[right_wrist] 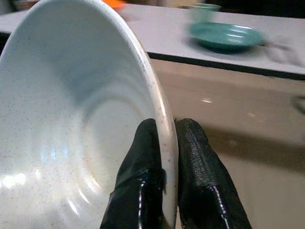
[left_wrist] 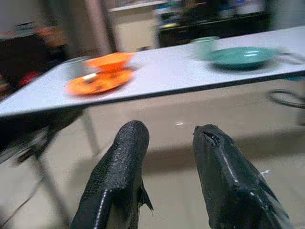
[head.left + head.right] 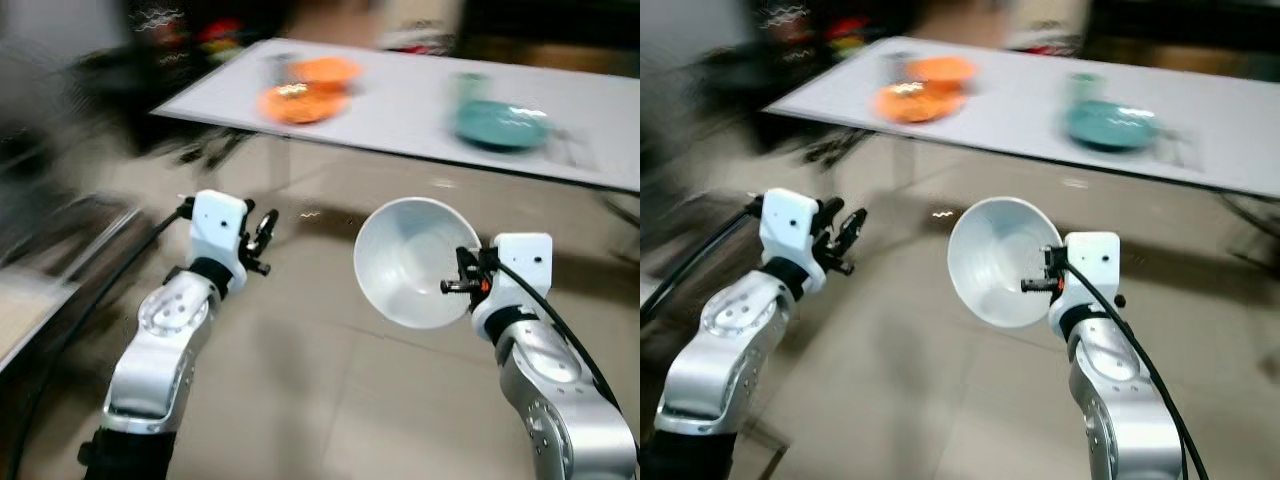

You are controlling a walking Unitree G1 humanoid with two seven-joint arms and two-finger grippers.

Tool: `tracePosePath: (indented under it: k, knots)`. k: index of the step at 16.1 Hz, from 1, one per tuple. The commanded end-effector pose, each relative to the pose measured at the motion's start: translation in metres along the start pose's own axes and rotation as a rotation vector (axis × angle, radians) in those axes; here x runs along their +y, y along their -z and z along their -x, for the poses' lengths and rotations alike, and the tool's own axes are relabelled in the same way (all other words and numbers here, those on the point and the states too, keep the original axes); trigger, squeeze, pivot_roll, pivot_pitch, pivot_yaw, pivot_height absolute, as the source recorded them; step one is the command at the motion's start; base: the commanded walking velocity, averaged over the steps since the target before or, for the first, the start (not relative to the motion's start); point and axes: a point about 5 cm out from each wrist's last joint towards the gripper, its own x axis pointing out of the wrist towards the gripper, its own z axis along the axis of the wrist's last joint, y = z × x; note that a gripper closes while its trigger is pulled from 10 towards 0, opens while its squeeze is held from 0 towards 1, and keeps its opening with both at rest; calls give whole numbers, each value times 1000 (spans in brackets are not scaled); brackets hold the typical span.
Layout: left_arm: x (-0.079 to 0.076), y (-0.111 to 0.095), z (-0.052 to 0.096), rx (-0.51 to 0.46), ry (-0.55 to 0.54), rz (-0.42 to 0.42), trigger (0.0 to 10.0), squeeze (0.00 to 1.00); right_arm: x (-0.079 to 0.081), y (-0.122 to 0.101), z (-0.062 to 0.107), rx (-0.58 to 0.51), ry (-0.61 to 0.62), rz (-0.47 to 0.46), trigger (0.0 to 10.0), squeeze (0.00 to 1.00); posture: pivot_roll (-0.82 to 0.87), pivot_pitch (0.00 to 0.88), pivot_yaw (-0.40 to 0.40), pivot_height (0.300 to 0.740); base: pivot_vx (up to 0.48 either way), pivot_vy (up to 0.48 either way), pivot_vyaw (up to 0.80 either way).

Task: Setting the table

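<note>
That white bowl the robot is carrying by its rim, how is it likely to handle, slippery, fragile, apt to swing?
The white bowl looks rigid and glossy, so probably slick. The right end effector pinches only its thin rim, one finger inside and one outside, so it may pivot or slip if jolted. It hangs tilted over hard floor tiles, short of the table; if ceramic, a drop would likely break it.

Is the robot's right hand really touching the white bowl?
Touching. In the right wrist view the right gripper pinches the white bowl's rim, one black finger pressed against each side.
</note>
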Motion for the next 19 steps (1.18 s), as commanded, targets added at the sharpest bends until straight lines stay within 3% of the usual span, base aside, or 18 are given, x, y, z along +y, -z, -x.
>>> tracePosePath:
  k: [1, 19]
  knots:
    - [-5, -3, -2, -14, 27, 9, 10000, 0, -4, -8, 1, -44, 15, -2, 10000, 0, 18, 0, 21, 740, 330, 0, -800]
    - [-8, -1, 0, -14, 41, 17, 10000, 0, -7, -14, -2, -76, 21, 5, 10000, 0, 13, 0, 19, 740, 334, 0, -44]
